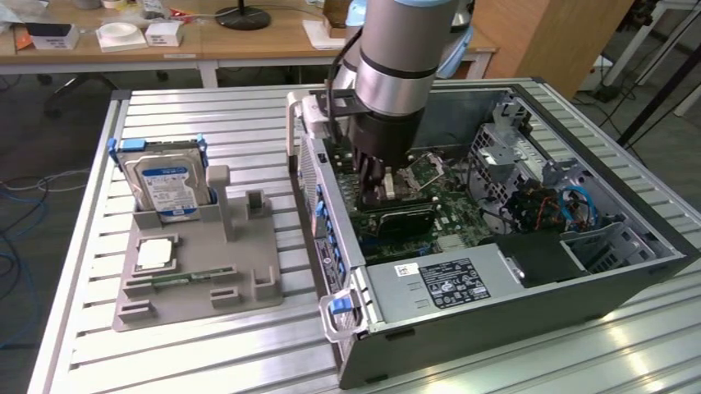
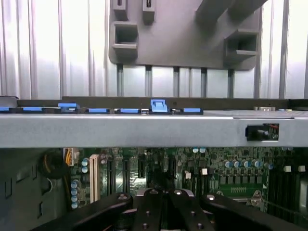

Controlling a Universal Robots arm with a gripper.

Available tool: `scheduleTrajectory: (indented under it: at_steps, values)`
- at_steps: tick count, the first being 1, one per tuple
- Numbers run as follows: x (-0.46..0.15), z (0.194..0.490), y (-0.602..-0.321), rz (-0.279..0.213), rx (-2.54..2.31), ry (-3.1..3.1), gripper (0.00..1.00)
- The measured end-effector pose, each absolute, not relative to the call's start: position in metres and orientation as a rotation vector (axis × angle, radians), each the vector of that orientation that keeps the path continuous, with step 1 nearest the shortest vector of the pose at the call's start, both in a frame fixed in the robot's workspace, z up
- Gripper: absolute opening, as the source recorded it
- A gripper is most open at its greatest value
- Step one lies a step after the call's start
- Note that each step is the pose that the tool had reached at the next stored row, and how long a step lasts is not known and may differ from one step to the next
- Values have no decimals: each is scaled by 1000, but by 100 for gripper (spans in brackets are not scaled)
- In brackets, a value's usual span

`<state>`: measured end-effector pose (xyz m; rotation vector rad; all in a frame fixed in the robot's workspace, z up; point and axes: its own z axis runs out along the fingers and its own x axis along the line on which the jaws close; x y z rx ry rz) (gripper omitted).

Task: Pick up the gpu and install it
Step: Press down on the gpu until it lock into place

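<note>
End effector (image 1: 378, 190) — gpu (image 1: 396, 215) just beneath

The arm (image 1: 396, 49) is a thick silver-grey cylinder with a pale blue joint cap and a black cable along its side, ending in a black pincer (image 2: 163, 211) whose linkages carry small round screws.

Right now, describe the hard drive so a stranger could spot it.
On the slatted table, a grey holder lies at the exterior view's left of the open case. The hard drive stands upright at the holder's far end. It is the only boxy silver part there, with a blue-white label and blue side rails.
</note>
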<state>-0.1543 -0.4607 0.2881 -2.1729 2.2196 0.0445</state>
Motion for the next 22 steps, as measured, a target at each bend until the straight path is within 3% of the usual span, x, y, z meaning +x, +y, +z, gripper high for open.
scheduleTrajectory:
  at_steps: [12, 17, 22]
  values:
    - [-166, 298, -461, 45, -2173, 2220, 11]
    - [-166, 298, -461, 103, -2197, 2246, 11]
    - [-166, 298, -461, 105, -2197, 2247, 11]
